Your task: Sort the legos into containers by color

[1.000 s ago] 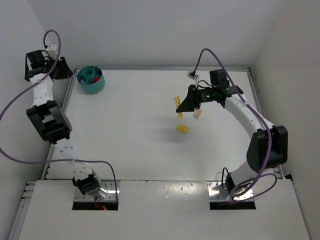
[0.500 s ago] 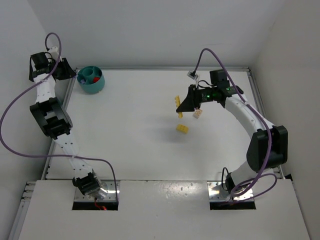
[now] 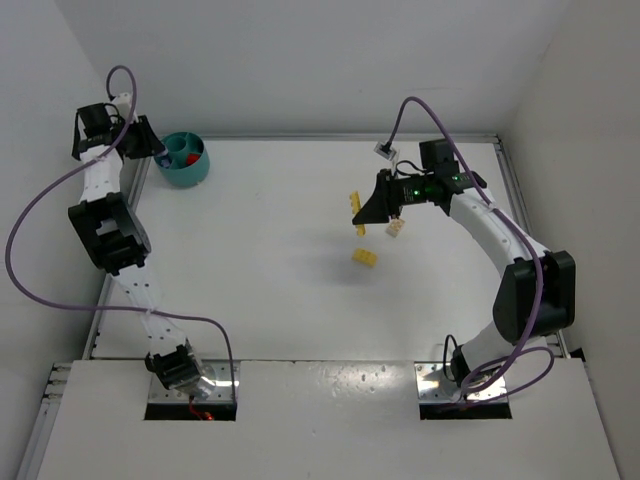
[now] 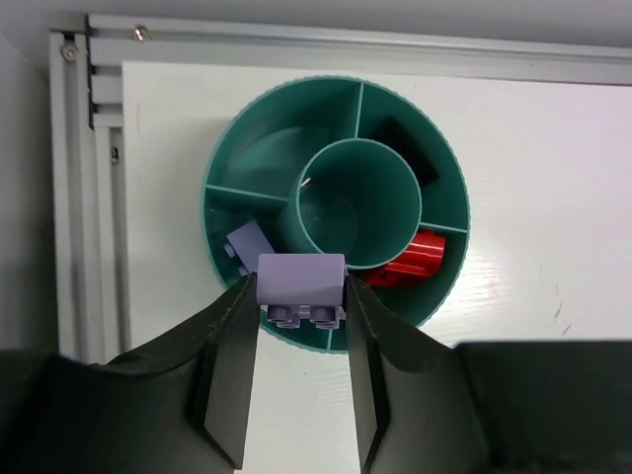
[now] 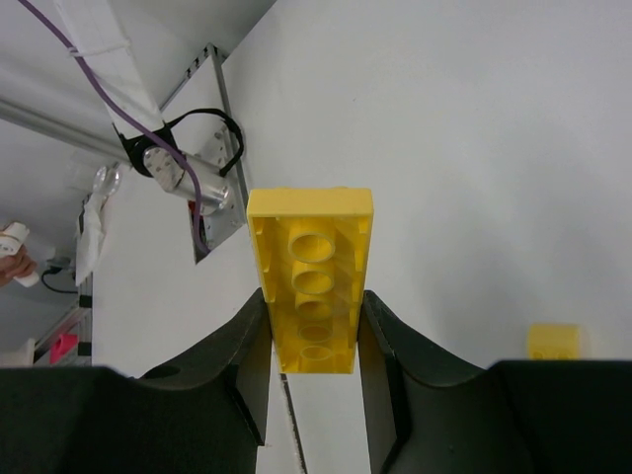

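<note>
Left wrist — purple brick (image 4: 300,276) pinched in left gripper (image 4: 300,299).

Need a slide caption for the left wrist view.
Left gripper holds a purple brick over the teal divided bowl.

My left hand (image 4: 300,288) pinches a purple brick (image 4: 301,271) between its two fingers, a smooth side toward the camera, seen against the near rim of the teal bowl (image 4: 255,148). The bowl sits on the white tabletop (image 4: 533,197), close to the metal rail (image 4: 84,197) at its edge. Around the bowl's round middle cup, a second purple brick (image 4: 247,240) lies in the near-left compartment, a red brick (image 4: 413,259) in the near-right one, and a black piece (image 4: 405,150) in the far-right one.
</note>
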You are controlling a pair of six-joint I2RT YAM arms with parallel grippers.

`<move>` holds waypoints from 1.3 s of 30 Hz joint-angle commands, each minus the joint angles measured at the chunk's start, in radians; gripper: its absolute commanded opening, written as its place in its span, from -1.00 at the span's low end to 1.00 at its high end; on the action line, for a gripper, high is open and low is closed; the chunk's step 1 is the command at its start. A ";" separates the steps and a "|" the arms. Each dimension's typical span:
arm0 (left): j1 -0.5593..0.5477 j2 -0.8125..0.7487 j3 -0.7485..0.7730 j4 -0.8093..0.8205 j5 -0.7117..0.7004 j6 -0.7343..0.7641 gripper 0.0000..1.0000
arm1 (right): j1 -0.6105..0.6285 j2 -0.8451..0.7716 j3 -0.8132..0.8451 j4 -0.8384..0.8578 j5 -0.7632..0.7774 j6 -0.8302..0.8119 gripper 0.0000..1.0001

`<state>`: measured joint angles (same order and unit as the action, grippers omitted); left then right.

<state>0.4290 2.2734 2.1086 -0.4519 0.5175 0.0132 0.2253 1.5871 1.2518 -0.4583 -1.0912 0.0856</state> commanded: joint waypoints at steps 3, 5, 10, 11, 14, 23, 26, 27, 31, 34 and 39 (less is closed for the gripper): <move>-0.021 0.037 0.019 0.027 -0.022 -0.012 -0.13 | 0.006 -0.004 0.009 0.020 -0.004 -0.015 -1.00; -0.021 0.037 0.019 0.027 -0.031 -0.022 -0.10 | 0.006 -0.004 0.000 0.020 -0.004 -0.015 -1.00; -0.021 0.037 0.019 0.036 -0.053 -0.022 -0.03 | 0.006 -0.004 0.000 0.020 -0.004 -0.015 -1.00; -0.021 0.037 0.019 0.036 -0.053 -0.022 0.04 | 0.006 -0.004 0.000 0.020 -0.004 -0.015 -1.00; -0.021 0.026 0.019 0.036 -0.053 -0.022 0.28 | 0.006 -0.013 0.000 0.020 -0.004 -0.015 -1.00; 0.054 -0.142 -0.035 0.193 0.261 -0.205 0.33 | 0.040 -0.033 -0.009 -0.026 -0.016 -0.086 -1.00; 0.044 -0.228 -0.080 0.202 0.495 -0.242 0.26 | 0.077 -0.024 0.035 -0.121 -0.090 -0.173 -1.00; 0.033 -0.256 -0.106 0.202 0.562 -0.242 0.23 | 0.092 -0.024 0.063 -0.149 -0.125 -0.197 -1.00; -0.061 -0.468 -0.342 0.202 0.814 -0.170 0.17 | 0.180 0.033 0.150 -0.321 -0.147 -0.349 -1.00; -0.174 -0.692 -0.573 0.202 0.849 -0.020 0.17 | 0.258 0.074 0.204 -0.429 -0.115 -0.428 -1.00; -0.419 -0.963 -0.752 -0.012 0.652 0.418 0.24 | 0.354 0.137 0.242 -0.482 -0.076 -0.452 -1.00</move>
<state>0.0875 1.4483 1.4052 -0.3332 1.1999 0.0910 0.5453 1.6970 1.4582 -0.8642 -1.1618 -0.2924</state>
